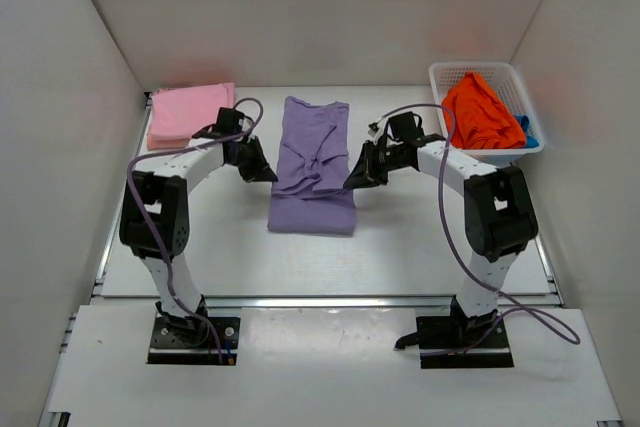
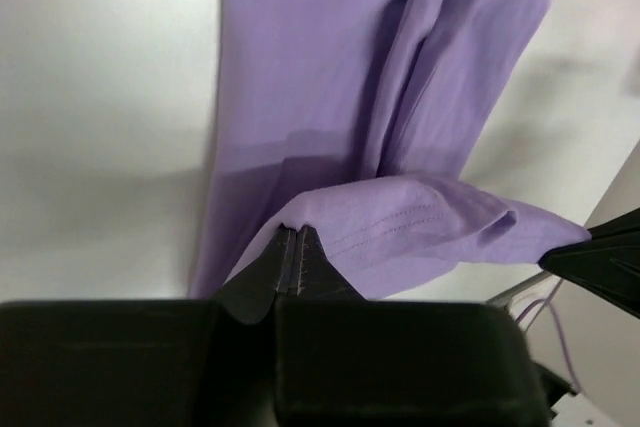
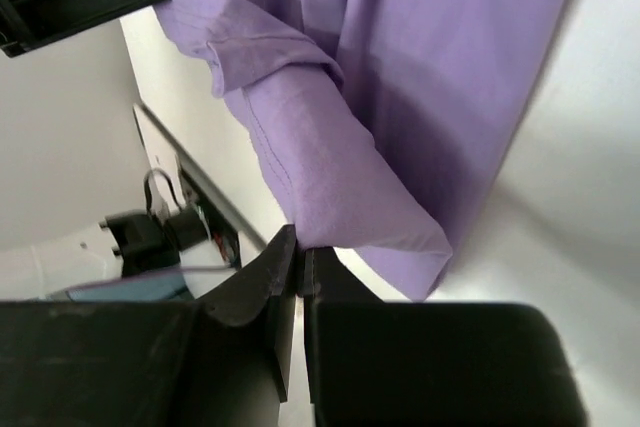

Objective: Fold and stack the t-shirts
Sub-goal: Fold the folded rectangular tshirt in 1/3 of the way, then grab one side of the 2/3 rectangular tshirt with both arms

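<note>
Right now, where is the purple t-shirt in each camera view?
Top external: purple t-shirt, centre of the table.
Left wrist: purple t-shirt upper middle, edge pinched by left gripper.
Right wrist: purple t-shirt upper right, edge pinched by right gripper.
Shared landmark: the raised fold between the two grippers.

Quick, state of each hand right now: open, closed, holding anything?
Left hand: closed, pinching an edge of the purple t-shirt.
Right hand: closed, pinching the opposite edge of the same shirt.

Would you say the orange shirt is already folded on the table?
No, the orange shirt lies bunched in the basket.
</note>
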`<state>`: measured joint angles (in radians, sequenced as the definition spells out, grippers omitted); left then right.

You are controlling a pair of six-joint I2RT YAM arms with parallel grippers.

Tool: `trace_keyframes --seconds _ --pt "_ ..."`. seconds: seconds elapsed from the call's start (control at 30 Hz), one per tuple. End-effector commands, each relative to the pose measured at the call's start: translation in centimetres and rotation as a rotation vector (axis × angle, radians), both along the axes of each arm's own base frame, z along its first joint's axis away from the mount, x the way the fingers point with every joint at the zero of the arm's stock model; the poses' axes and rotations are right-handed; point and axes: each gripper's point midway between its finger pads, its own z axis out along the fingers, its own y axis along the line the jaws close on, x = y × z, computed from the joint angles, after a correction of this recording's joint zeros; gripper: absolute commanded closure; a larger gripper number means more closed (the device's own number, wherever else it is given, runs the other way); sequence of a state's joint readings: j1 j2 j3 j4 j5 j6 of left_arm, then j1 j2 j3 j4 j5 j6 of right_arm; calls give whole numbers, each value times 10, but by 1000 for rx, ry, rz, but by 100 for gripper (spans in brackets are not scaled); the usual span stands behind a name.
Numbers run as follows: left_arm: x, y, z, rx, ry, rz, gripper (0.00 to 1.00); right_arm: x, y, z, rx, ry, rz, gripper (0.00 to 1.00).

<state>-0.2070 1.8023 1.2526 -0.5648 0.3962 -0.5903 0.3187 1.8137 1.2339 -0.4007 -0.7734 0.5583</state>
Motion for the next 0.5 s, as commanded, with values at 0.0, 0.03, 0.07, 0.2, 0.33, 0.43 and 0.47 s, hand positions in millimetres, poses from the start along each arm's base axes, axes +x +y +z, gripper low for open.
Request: trace_keyframes --seconds 0.0,0.03,0.07,0.2,0.33,0.43,0.47 --pt "53 -3 35 -69 -118 26 100 46 -6 22 28 -106 -6 99" --pt "68 -2 38 -90 -128 42 96 59 -13 17 28 -101 -28 92" --pt "77 -2 43 -113 -143 50 83 73 -13 27 45 -133 -42 80" --pt "100 1 54 -249 -140 92 71 103 -26 37 29 -182 -100 52" --pt "77 17 41 -229 -121 135 67 81 -34 31 5 -183 -114 46" --pt "43 24 22 -223 -91 151 66 44 -40 11 -17 -133 -117 46" --pt "25 27 13 -205 -70 161 65 25 -40 0 -27 -108 -111 46"
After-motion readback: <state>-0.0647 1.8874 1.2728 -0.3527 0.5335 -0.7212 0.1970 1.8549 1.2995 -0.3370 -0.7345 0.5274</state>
